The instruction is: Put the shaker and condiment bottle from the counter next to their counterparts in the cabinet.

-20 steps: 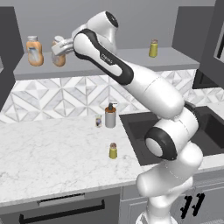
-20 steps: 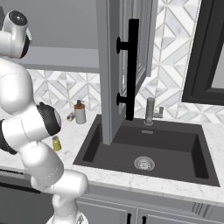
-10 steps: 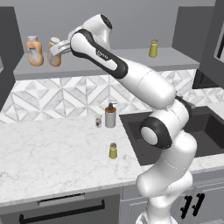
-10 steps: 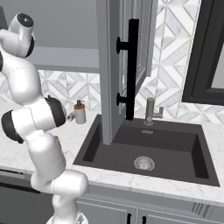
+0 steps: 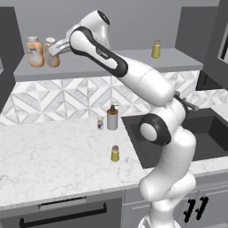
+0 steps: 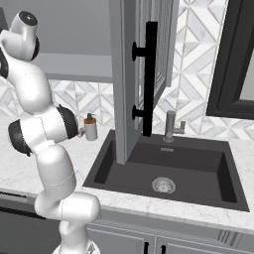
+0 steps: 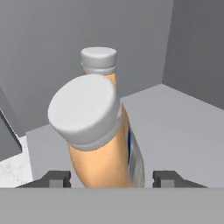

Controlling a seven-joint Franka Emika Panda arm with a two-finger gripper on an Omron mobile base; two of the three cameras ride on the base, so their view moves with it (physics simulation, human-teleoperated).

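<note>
The white Franka arm reaches up and left to the open grey wall cabinet (image 5: 111, 67), its two-finger gripper (image 5: 57, 48) at the far left end of the long grey shelf board. In the left base view the small slim pale-orange plastic condiment bottle w/ white cap (image 5: 51, 52) sits at the gripper's tip, just beside the wider, deeper-orange white-capped bottle w/ blue-grey label (image 5: 34, 51), which stands upright on the shelf; whether the two bottles touch can't be told. In the hand view the slim bottle (image 7: 98, 140) leans toward the camera, cap big in the foreground, w/ the wider bottle (image 7: 99, 61) right behind it, cap poking above. The dark fingertips (image 7: 54, 178) stand either side of the slim bottle's lower body w/ visible gaps to it, so the jaws look fairly wide; a firm grip vs. loose can't be told. Whether the slim bottle's base rests on the shelf is hidden. Farther right on the same shelf, well apart, stands a small yellow-green shaker (image 5: 156, 49). Down on the broad white marble-veined countertop (image 5: 53, 164), the tiny olive-yellow cylindrical shaker w/ brownish-tan cap (image 5: 115, 153) stands upright near the dark inset sink (image 6: 168, 171). Behind it, by the backsplash, are a grey pump dispenser (image 5: 112, 117) and a tiny labelled jar (image 5: 100, 123) just beside it.
</note>
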